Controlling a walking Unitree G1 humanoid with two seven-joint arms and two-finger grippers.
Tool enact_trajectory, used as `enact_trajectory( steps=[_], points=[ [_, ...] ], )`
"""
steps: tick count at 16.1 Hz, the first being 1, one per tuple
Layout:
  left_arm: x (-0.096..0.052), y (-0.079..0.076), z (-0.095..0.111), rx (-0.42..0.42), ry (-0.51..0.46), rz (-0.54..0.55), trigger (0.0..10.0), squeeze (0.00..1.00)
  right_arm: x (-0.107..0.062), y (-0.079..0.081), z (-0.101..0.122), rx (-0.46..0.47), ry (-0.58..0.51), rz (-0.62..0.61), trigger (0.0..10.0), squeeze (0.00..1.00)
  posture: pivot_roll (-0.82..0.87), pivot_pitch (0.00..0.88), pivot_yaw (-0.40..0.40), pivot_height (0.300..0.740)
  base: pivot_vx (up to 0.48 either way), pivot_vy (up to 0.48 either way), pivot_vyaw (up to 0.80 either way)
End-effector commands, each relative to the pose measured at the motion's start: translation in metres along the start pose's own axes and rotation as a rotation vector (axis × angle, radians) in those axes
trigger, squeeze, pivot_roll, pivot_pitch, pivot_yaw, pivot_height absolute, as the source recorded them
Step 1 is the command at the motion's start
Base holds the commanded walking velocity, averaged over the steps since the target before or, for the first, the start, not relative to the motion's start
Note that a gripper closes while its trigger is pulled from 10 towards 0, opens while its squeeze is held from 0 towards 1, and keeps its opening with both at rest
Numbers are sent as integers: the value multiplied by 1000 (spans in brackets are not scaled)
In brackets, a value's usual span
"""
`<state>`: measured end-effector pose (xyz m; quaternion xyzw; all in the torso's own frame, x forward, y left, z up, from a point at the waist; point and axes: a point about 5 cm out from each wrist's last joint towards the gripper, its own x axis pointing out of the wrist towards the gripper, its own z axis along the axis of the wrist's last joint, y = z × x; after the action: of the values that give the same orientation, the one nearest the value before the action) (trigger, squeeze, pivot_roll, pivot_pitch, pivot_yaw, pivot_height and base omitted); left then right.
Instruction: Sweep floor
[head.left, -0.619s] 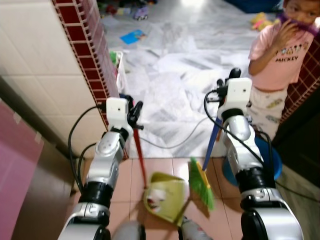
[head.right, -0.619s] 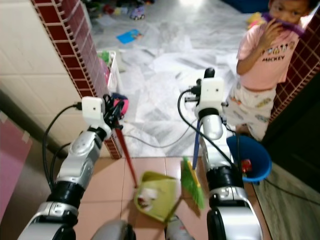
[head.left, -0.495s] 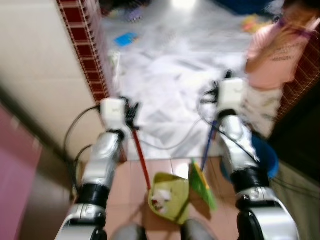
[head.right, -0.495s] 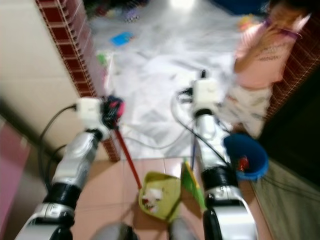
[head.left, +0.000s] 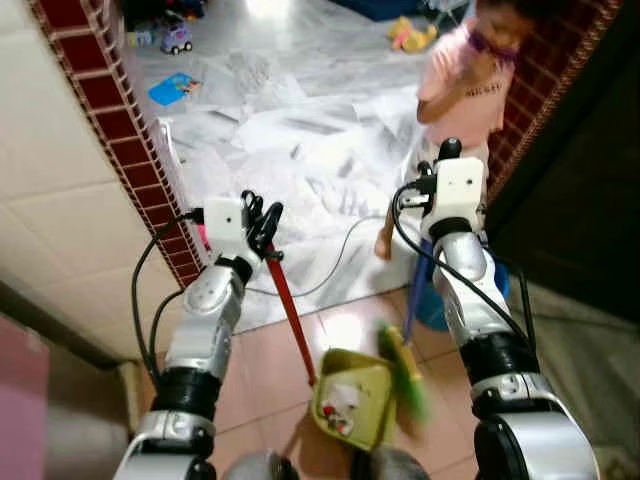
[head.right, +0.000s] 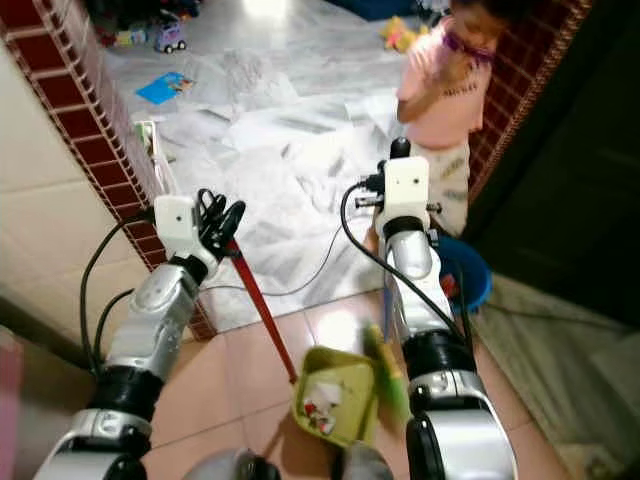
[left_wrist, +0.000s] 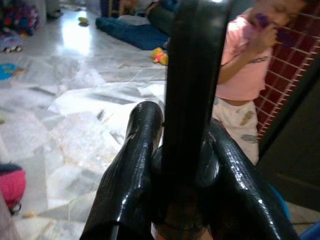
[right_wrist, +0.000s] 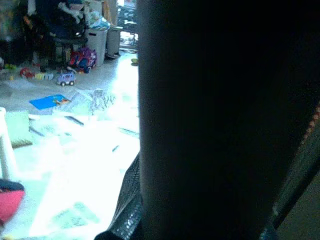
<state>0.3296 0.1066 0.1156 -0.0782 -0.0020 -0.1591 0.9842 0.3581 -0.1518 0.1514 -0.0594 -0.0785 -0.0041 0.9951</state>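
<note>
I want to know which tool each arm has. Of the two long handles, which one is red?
The dustpan handle, held by the left gripper, is red and runs down to the green dustpan. The broom handle, under the right gripper, is blue.

The dustpan (head.left: 352, 402) sat on the tiles (head.left: 265, 360) just before the robot's feet, with scraps in it. Its handle (head.left: 291, 310) slanted up and left to the left gripper (head.left: 262, 222). The broom (head.left: 403, 368) stood touching the dustpan's right side, its stick (head.left: 417, 292) rising to the right gripper (head.left: 440, 160). A wall (head.left: 95, 110) ran along the left. A bucket (head.right: 466, 272) sat right of the right arm. A person (head.left: 462, 90) stood behind it, on the marble floor (head.left: 300, 120), with toys (head.left: 176, 38) farther back.
</note>
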Motion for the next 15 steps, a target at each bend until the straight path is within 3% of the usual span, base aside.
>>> enact_trajectory(
  steps=[1,15],
  points=[
    [3,-2,16,17,-65,-21,10000,0,4,-3,10,-16,-41,-8,10000,0,-42,4,27,740,0,-300,0],
    [5,2,20,44,-72,51,10000,0,2,2,9,-28,-46,39,10000,0,-45,0,33,740,0,-407,0]
  ],
)
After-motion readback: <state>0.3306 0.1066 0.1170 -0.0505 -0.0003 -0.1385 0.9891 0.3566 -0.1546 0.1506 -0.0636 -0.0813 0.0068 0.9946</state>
